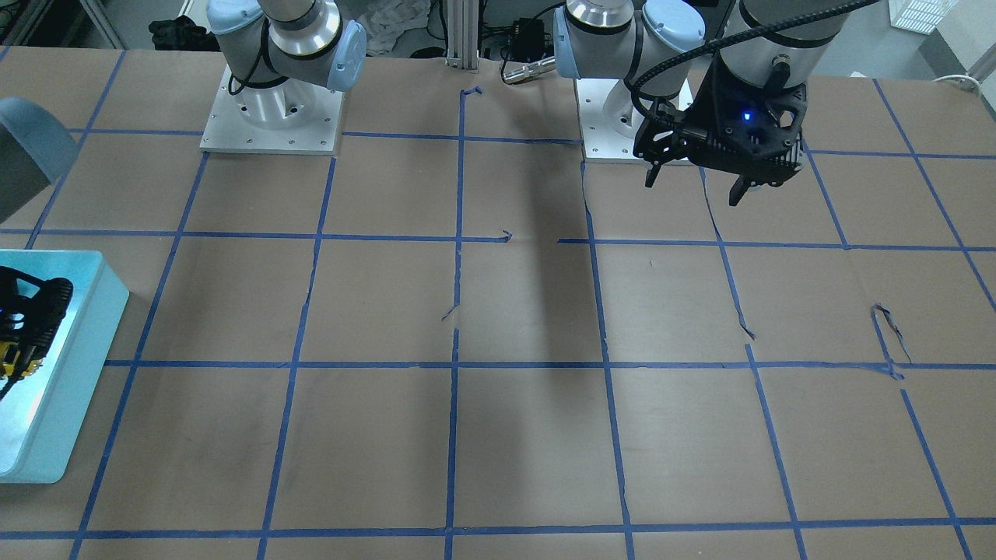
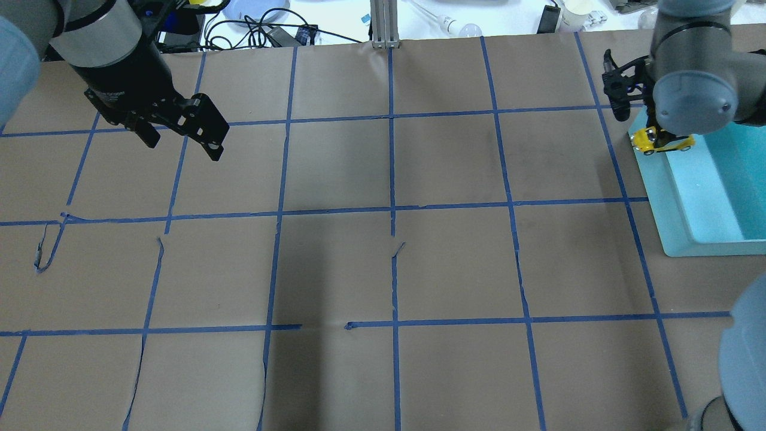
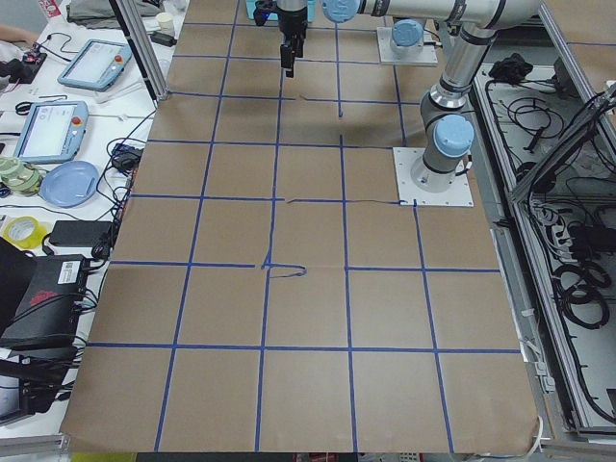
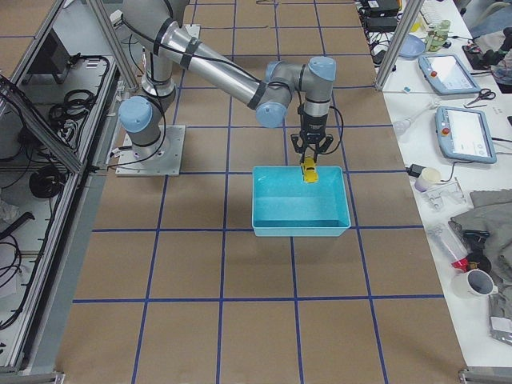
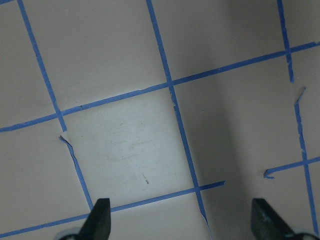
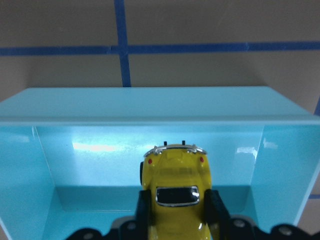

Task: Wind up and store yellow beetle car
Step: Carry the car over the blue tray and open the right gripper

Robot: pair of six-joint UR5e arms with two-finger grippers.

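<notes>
Pinching the yellow beetle car [image 6: 175, 172] by its sides, the right hand [image 6: 178, 212] holds it just inside the turquoise bin's [image 6: 150, 107] wall, seemingly so a release drops it in. Spread wide, the left hand [image 5: 183, 217] hovers over the desk [image 5: 125, 145], well apart.

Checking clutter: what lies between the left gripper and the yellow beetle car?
Nothing but bare taped table between left gripper and yellow beetle car, in the overhead view.

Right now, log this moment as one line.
stage: storing | right gripper: shut on yellow beetle car, over blue bin | left gripper: open, empty, above table | car: not yet released
</notes>
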